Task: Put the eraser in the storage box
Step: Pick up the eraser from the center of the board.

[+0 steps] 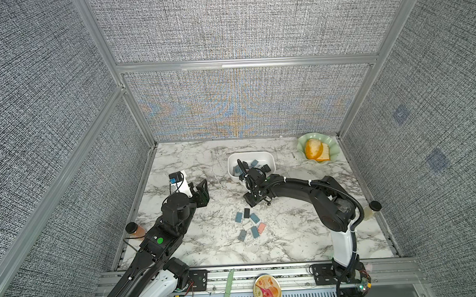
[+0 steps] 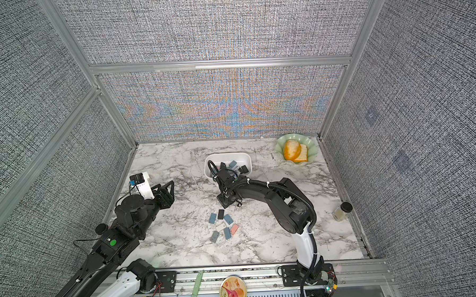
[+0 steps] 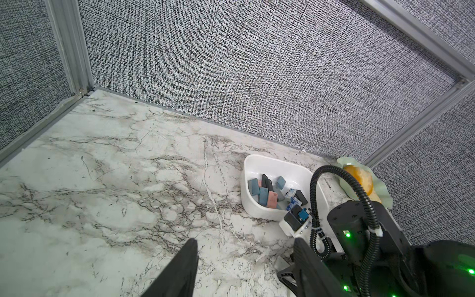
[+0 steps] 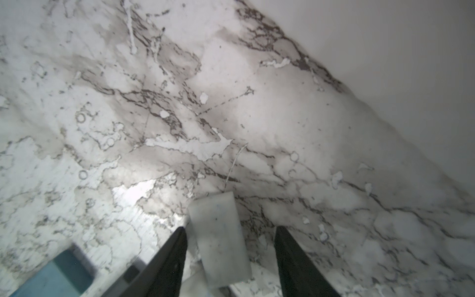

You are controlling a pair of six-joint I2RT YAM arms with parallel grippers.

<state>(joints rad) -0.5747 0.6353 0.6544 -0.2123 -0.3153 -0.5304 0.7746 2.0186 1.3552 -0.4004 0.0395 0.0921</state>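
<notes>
— Where is the eraser now?
— A white eraser (image 4: 218,239) is between the fingers (image 4: 167,259) of my right tool (image 4: 230,227), low at the desk (image 4: 102,102), just beside the storage box (image 1: 250,153), outside it.
— Does the tool pinch it?
— No, I see it spread: one finger is at the eraser, the other stands apart. My left tool (image 3: 243,239) is spread too, farther from the box. Several erasers (image 3: 263,195) lie inside the box.

No legible text, number or sign appears; the printed label on the round tin (image 1: 267,290) is too small to read.
</notes>
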